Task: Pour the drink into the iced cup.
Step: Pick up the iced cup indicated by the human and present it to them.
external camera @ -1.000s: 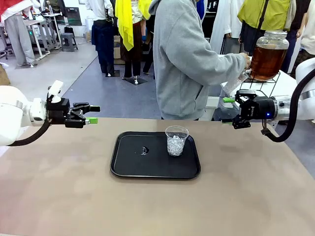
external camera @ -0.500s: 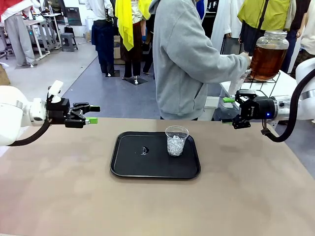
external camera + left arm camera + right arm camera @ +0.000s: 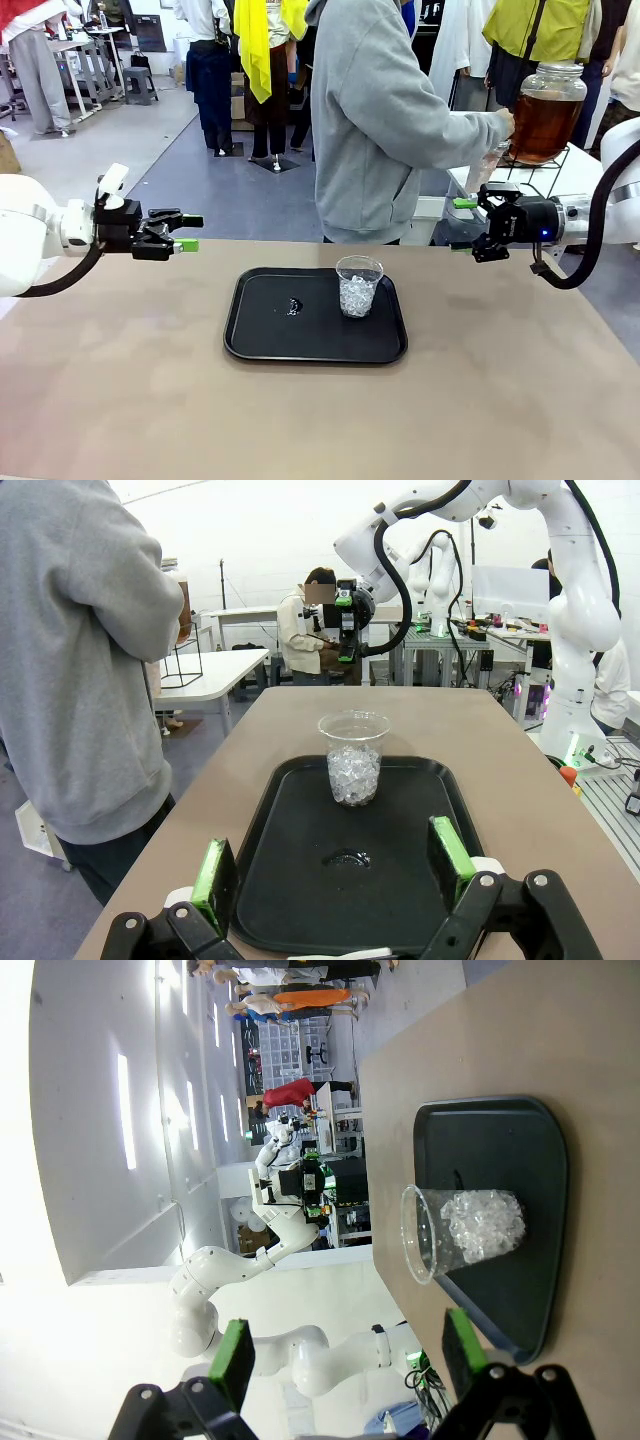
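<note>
Black tray [image 3: 270,335] with iced cup [image 3: 359,286], left pincer [image 3: 190,232] released at 9 o'clock, right pincer [image 3: 463,226] released at 3 o'clock, drink [image 3: 541,125] at 1 o'clock

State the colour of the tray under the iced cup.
The tray is black; the front view shows it best.

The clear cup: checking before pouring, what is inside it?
Crushed ice fills the lower half of the cup; no liquid shows. The ice hides the cup's bottom.
</note>
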{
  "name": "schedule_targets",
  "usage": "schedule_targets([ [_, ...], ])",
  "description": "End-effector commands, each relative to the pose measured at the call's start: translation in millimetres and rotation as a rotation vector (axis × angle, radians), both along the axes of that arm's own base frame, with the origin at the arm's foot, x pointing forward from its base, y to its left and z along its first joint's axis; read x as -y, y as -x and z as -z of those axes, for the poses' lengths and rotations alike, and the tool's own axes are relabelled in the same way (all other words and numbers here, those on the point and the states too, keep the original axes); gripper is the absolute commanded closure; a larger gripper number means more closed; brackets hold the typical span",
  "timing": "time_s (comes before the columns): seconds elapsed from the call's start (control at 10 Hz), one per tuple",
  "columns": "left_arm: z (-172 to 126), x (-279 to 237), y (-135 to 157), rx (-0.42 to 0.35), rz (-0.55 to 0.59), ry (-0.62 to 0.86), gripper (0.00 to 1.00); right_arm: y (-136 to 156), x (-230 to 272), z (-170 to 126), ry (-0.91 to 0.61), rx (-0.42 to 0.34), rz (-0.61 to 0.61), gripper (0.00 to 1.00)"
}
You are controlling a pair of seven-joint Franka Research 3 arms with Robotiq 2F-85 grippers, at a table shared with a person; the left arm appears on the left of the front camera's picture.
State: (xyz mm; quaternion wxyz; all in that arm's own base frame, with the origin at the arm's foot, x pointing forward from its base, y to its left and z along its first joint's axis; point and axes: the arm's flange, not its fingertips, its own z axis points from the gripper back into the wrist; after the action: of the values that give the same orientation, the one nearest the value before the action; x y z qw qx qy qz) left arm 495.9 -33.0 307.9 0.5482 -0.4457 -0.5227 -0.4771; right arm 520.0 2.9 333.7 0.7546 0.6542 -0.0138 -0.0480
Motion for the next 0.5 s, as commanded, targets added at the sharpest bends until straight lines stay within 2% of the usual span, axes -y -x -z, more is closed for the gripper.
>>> schedule_targets([
  [0.0,-1.8,1.9,-1.0,0.003,-0.008,0.005,0.00,-0.5,0.1,-1.3,-0.001,0.003,0.001,0.00],
  [0.4,-1.8,1.9,-1.0,0.003,-0.008,0.005,0.00,-0.5,0.1,-1.3,-0.001,0.003,0.001,0.00],
])
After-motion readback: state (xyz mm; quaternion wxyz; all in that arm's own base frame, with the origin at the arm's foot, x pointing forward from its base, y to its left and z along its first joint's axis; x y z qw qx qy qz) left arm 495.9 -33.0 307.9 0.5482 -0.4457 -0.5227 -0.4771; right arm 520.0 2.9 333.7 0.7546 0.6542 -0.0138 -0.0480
